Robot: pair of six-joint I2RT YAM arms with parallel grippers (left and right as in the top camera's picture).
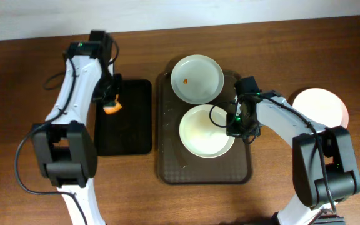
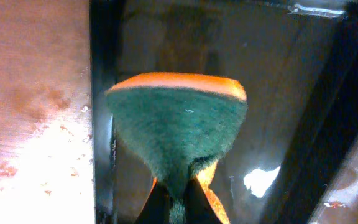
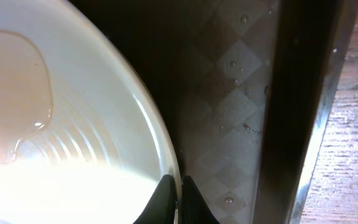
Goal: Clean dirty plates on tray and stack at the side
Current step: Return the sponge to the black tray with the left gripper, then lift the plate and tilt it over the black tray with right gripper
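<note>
The dark brown tray (image 1: pixel 167 169) holds two white plates. The far plate (image 1: pixel 197 79) has an orange-red smear near its centre. The near plate (image 1: pixel 205 131) is wet and shows no smear. My right gripper (image 1: pixel 234 127) is shut on this plate's right rim, one finger each side; in the right wrist view the rim (image 3: pixel 160 143) runs between the fingers (image 3: pixel 179 193). A third white plate (image 1: pixel 320 107) lies on the table at the right. My left gripper (image 1: pixel 110 103) is shut on an orange and green sponge (image 2: pixel 179 118) over the black tray (image 1: pixel 130 119).
The narrow black tray (image 2: pixel 291 74) lies left of the brown tray, its left edge beside bare wood (image 2: pixel 36 112). The brown tray's raised right wall (image 3: pixel 303 106) stands close to my right gripper. Water drops dot the tray floor (image 3: pixel 229 124).
</note>
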